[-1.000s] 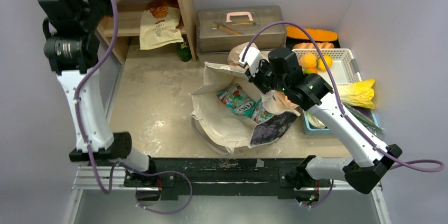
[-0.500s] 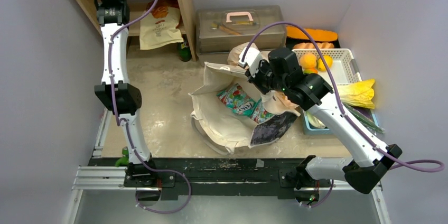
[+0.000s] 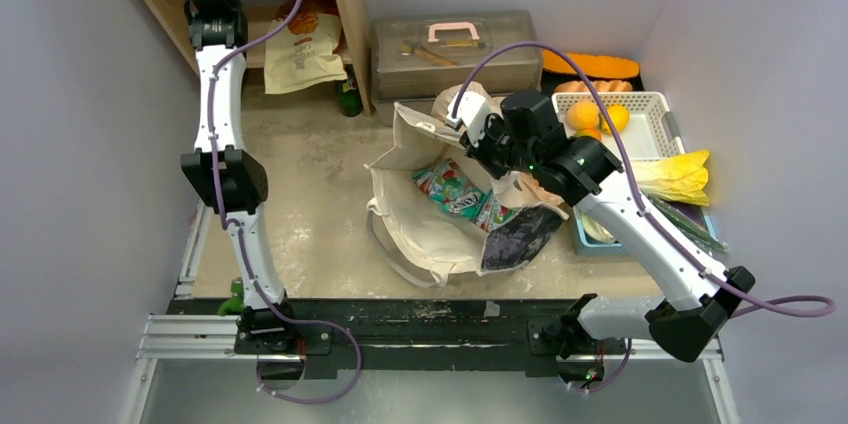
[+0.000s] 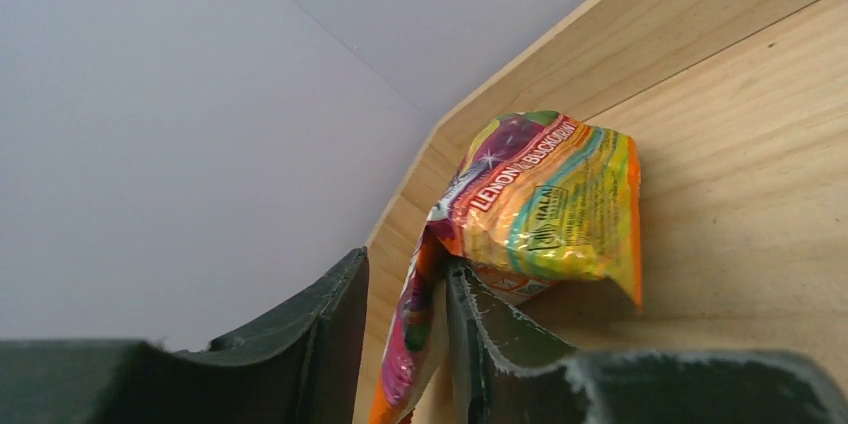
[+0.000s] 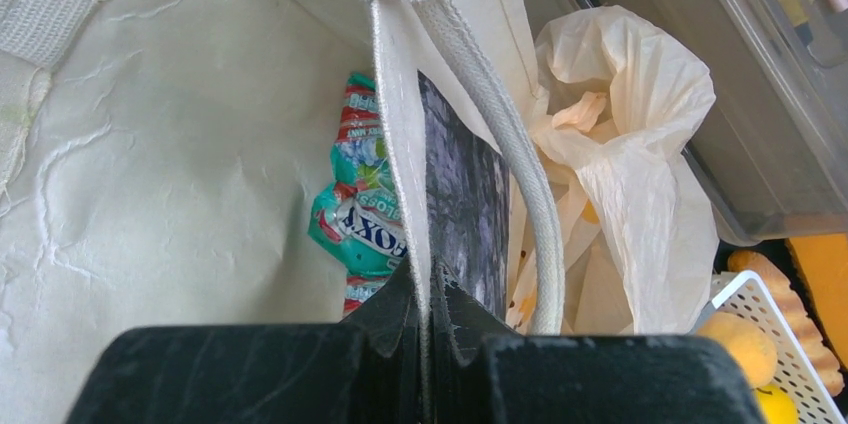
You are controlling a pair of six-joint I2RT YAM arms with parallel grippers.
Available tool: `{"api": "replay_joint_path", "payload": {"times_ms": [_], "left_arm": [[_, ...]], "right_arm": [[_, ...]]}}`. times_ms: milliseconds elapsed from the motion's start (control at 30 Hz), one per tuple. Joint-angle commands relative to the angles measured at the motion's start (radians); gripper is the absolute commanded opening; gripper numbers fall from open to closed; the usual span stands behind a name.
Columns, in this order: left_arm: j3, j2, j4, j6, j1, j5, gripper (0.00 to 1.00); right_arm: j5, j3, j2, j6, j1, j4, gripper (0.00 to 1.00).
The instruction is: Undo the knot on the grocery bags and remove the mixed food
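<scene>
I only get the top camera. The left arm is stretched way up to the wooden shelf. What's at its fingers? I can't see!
Observer: A shiny striped snack packet lies on the shelf. One edge of it sits inside the left gripper, whose jaws stand a little apart.
Operator: Ooh, what flavour?
Observer: The print reads Lemon & Blackcurrant.
Operator: Is the other arm grabbing the white bag or just poking it?
Observer: Grabbing. The right gripper is shut on the edge of the tote bag, right beside its rope handle.
</scene>
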Motion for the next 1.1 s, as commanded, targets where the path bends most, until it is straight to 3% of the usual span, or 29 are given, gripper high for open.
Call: {"api": "replay_joint_path", "payload": {"times_ms": [0, 267, 400, 467, 500, 667, 767, 900, 1067], "left_arm": [[-0.079, -0.183, 0.028, -0.171, 0.023, 0.063, 0.37], [-0.197, -0.358, -0.153, -0.373, 0.032, 0.263, 0.50], [-0.266, -0.456, -0.242, -0.495, 0.038, 0.421, 0.70], [-0.335, -0.530, -0.280, -0.539, 0.042, 0.556, 0.93], [-0.387, -0.579, -0.285, -0.557, 0.043, 0.629, 0.99], [-0.741, -0.884, -0.287, -0.600, 0.022, 1.122, 1.00], [-0.925, -1.034, -0.459, -0.437, -0.099, 1.222, 1.00], [-1.127, -1.160, -0.693, -0.254, -0.349, 1.224, 0.91], [-1.371, -1.248, -0.604, -0.117, -0.692, 0.986, 0.76]], "right_arm": [[-0.010, 0.020, 0.008, -0.001, -0.001, 0.000, 0.00], [-0.017, 0.023, 0.012, 0.001, -0.002, 0.005, 0.00], [-0.016, 0.028, 0.006, 0.002, -0.001, 0.005, 0.00], [-0.017, 0.032, 0.002, 0.008, -0.001, 0.005, 0.00], [-0.019, 0.035, 0.000, 0.009, -0.001, 0.005, 0.00], [-0.032, 0.032, -0.009, 0.025, -0.003, 0.011, 0.00], [-0.051, 0.033, -0.014, 0.041, -0.007, 0.019, 0.00], [-0.080, 0.039, -0.014, 0.068, -0.010, 0.029, 0.00], [-0.082, 0.054, -0.006, 0.094, -0.013, 0.033, 0.00]]}}
